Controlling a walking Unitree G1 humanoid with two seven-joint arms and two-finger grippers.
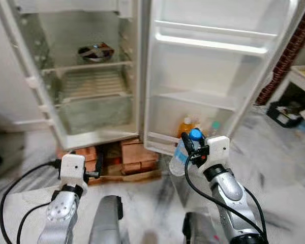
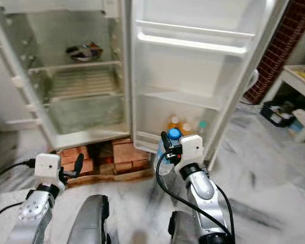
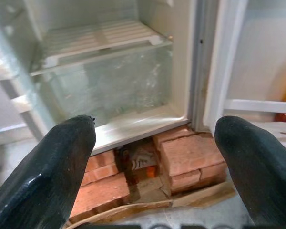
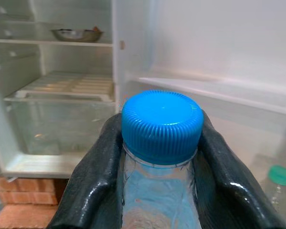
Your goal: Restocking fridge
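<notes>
Your right gripper (image 1: 189,148) clamps the upright bottle (image 1: 182,152) just before the low door shelf (image 1: 160,141), while the left gripper (image 3: 152,157) hangs open.

Red bricks (image 1: 137,154) on marble floor (image 1: 274,173); brick wall (image 1: 290,51)

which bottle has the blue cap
The clear bottle held in the right end effector. The bottles in the door's bottom shelf differ: two orange, one green-capped.

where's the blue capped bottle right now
The blue-capped bottle is clamped in the right gripper, held before the open fridge door's bottom shelf.
</notes>
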